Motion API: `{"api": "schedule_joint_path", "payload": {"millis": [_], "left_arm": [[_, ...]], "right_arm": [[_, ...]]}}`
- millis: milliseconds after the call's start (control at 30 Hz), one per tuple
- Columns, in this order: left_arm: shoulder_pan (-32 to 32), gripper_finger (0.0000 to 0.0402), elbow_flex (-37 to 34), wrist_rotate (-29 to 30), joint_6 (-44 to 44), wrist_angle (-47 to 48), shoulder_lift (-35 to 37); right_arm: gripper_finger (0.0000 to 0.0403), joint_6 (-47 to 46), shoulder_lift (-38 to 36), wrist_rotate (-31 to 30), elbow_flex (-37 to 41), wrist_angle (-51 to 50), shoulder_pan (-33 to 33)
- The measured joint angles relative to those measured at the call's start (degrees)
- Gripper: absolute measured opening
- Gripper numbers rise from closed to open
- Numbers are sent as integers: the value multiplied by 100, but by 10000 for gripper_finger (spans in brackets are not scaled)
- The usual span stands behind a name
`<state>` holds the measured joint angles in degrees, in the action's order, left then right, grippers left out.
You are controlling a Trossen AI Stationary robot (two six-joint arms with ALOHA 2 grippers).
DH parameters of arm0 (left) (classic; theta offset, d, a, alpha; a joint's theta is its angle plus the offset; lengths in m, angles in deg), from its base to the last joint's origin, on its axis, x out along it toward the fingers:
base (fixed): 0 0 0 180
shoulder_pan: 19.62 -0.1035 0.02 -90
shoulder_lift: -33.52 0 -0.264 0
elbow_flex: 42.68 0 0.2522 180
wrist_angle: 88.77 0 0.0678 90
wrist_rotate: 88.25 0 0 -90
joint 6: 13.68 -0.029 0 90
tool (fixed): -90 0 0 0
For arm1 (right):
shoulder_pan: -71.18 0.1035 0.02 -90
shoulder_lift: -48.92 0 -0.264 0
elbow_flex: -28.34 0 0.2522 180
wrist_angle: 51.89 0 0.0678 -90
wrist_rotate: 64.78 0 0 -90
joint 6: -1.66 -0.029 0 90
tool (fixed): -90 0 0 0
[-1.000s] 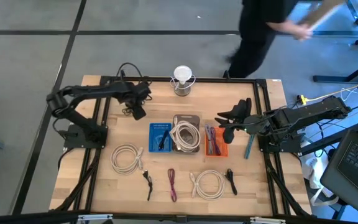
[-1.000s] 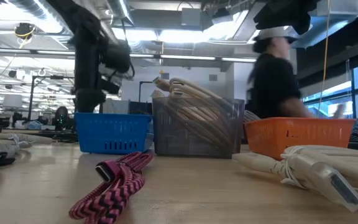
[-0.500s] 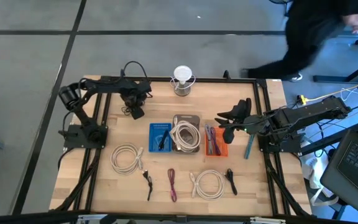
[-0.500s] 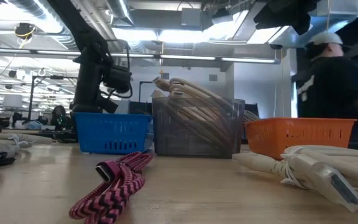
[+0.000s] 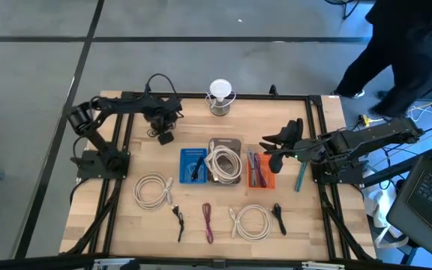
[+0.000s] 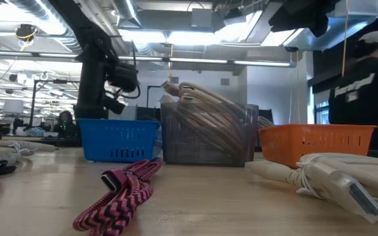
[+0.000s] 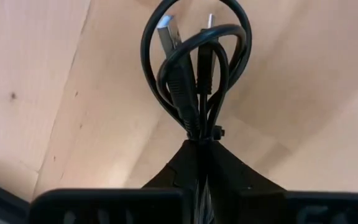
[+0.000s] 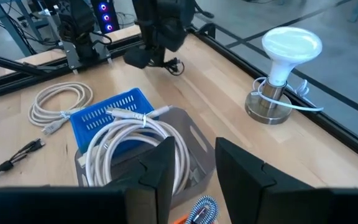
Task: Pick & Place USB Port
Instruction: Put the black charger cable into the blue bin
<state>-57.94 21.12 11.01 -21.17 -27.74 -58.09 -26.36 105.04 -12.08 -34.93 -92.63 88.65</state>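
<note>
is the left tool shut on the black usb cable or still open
Shut. In the left wrist view the left tool has its fingers pressed together, pinching the black usb cable, whose loops stick out beyond them above the wooden table.

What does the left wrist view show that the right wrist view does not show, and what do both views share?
Only the left wrist view shows the black USB cable close up, looped, gripped between the left gripper's fingers, its plugs visible. Only the right wrist view shows the blue basket, the grey bin with a white cable, the lamp and the right gripper, fingers apart. Both show the wooden table.
</note>
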Motion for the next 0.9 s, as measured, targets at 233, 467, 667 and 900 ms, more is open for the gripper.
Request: {"api": "schedule_joint_path", "payload": {"millis": [233, 467, 667, 900], "left_arm": [[495, 13, 110, -580, 75, 159, 895], [1530, 12, 558, -943, -448, 41, 1654], [2808, 12, 848, -732, -2122, 4, 1697], [4164, 12, 852, 300, -3748, -434, 1371]], "right_arm": [[116, 16, 0, -7, 0, -51, 0], [116, 20, 0, -20, 0, -72, 0], [116, 21, 0, -20, 0, -75, 0], [116, 23, 0, -20, 0, -75, 0]]}}
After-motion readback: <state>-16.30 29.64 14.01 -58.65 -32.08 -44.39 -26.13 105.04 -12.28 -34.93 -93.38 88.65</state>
